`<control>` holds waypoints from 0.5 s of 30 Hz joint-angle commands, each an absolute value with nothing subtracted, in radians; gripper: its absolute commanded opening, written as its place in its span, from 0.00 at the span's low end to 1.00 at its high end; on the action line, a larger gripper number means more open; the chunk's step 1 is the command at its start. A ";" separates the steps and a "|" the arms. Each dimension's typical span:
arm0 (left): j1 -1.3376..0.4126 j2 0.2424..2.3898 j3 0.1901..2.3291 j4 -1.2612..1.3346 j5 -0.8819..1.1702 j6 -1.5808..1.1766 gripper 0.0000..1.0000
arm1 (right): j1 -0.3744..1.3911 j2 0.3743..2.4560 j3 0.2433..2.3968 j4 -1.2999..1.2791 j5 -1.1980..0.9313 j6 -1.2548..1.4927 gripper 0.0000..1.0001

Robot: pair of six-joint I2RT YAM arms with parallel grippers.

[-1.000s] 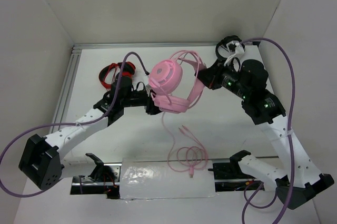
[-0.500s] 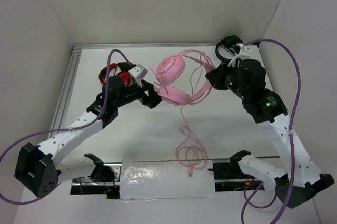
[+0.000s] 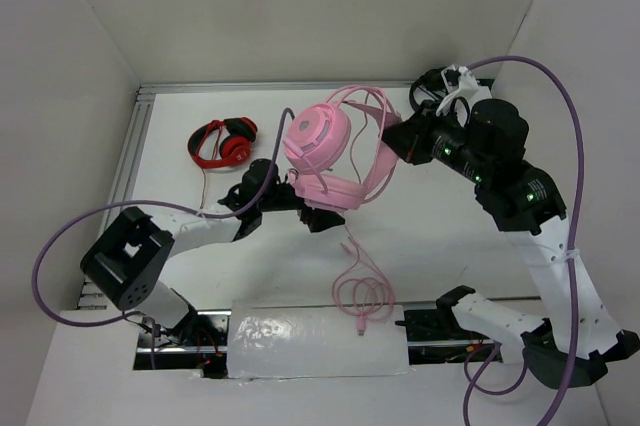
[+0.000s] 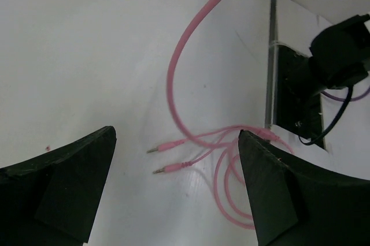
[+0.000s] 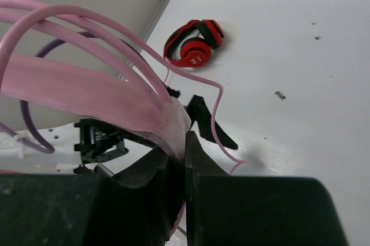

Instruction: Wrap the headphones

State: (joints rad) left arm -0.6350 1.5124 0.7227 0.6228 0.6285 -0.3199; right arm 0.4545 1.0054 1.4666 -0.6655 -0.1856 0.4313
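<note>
The pale-pink headphones [image 3: 322,146] hang above the table, cups to the left. My right gripper [image 3: 388,143] is shut on their headband [image 5: 87,90], which is pinched at the fingertips in the right wrist view [image 5: 186,142]. The thin pink cable [image 3: 350,251] drops from the lower cup to a loose coil [image 3: 362,298] near the front edge. My left gripper [image 3: 312,214] sits just below the lower cup, open and holding nothing. In the left wrist view, the cable [image 4: 173,84] and its two plugs [image 4: 167,145] lie on the table between the wide-open fingers of the left gripper [image 4: 176,142].
Red-and-black headphones [image 3: 222,141] lie at the back left, also seen in the right wrist view [image 5: 193,47]. Black headphones [image 3: 437,93] sit at the back right behind the right arm. A metal rail with a taped patch [image 3: 318,344] runs along the near edge.
My left gripper opened fully, came off the ear cup and dropped lower, toward the cable. The headphones swung slightly while staying in the right gripper.
</note>
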 commanded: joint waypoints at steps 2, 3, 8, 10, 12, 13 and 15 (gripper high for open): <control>-0.661 1.554 0.793 0.869 0.793 -0.348 0.99 | 0.472 1.012 1.557 -0.626 -0.219 0.495 0.00; -0.669 1.571 0.802 0.882 0.807 -0.356 0.99 | 0.474 1.011 1.559 -0.626 -0.212 0.499 0.00; -0.699 1.641 0.871 0.914 0.808 -0.373 0.99 | 0.485 1.015 1.555 -0.621 -0.207 0.503 0.00; -0.701 1.666 0.893 0.911 0.778 -0.385 0.91 | 0.489 1.011 1.557 -0.633 -0.215 0.503 0.00; -0.701 1.674 0.905 0.920 0.744 -0.393 0.67 | 0.494 0.999 1.554 -0.638 -0.210 0.502 0.00; -0.698 1.675 0.905 0.928 0.732 -0.399 0.64 | 0.495 0.993 1.548 -0.637 -0.201 0.500 0.00; -0.689 1.671 0.914 0.945 0.706 -0.408 0.74 | 0.495 0.976 1.530 -0.629 -0.199 0.499 0.00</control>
